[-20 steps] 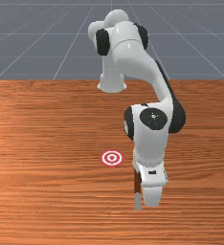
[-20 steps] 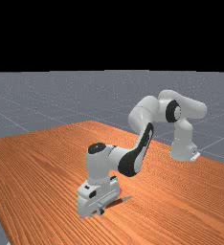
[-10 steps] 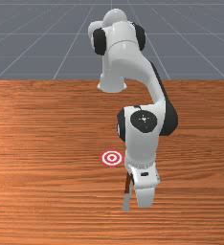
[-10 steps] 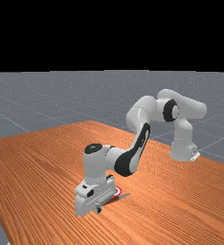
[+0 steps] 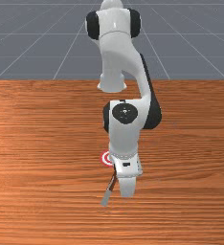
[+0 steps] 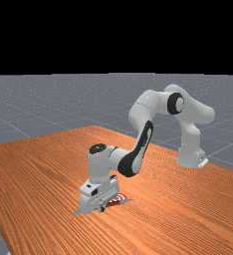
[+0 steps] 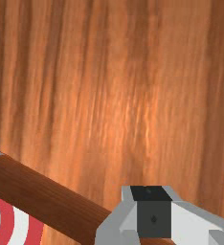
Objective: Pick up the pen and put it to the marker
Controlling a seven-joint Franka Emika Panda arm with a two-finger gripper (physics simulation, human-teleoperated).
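Down by the tool, a brown, grey-ended pen near that ringed red-and-white bullseye; can't tell if it's clamped tbh.

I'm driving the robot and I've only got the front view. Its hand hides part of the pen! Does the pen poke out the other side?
Observer: Yes! In the far view, another grey end of the pen pokes out past the gripper, toward the far view's right.

Operator: Is any of it over the bullseye?

Observer: In the wrist view, its brown shaft crosses in front of the red-and-white bullseye's rings. I can't tell if they touch.
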